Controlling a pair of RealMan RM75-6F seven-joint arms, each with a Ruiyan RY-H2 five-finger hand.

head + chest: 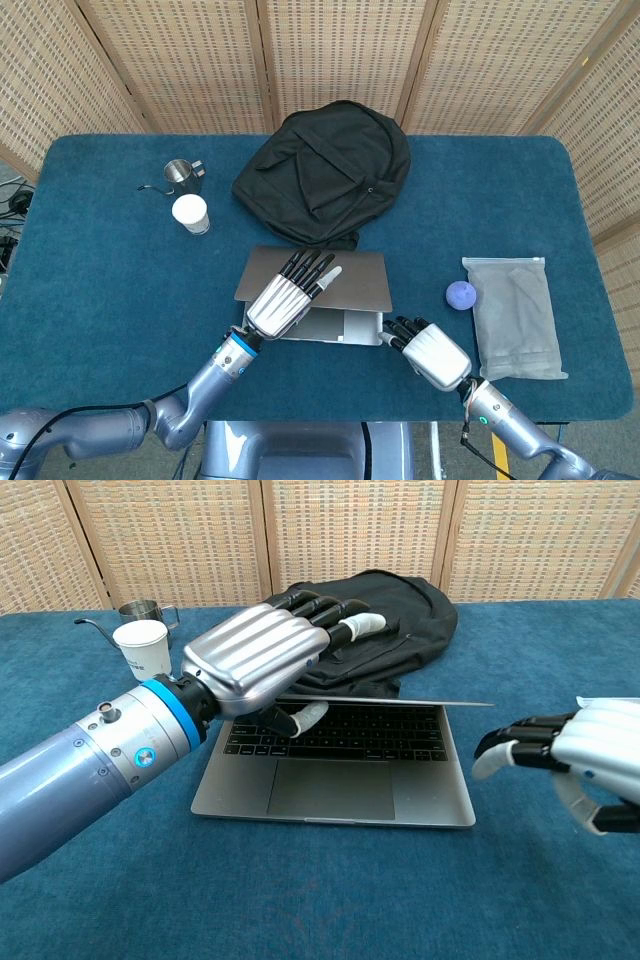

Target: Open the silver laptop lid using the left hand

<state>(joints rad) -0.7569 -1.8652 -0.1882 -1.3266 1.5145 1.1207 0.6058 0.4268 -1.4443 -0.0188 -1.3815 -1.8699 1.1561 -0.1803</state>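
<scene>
Left hand (262,658) grips laptop lid (345,281) (part-raised); right hand (585,762) empty, fingers apart; backpack (325,170) behind.

Black backpack (323,172) lying at table (100,270) back, metal pitcher (179,175) and white paper cup (190,213) sitting left, purple ball (461,294) resting beside clear zip bag (515,315) right.

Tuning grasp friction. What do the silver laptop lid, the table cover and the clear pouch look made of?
Silver laptop lid: probably anodised aluminium; flat matte grey, thin straight edge in the chest view.
Dark teal table cover: looks like short-pile carpet or felt; fuzzy, no gloss.
Translucent grey zip pouch: likely soft frosted plastic; wrinkled, faint sheen.
</scene>
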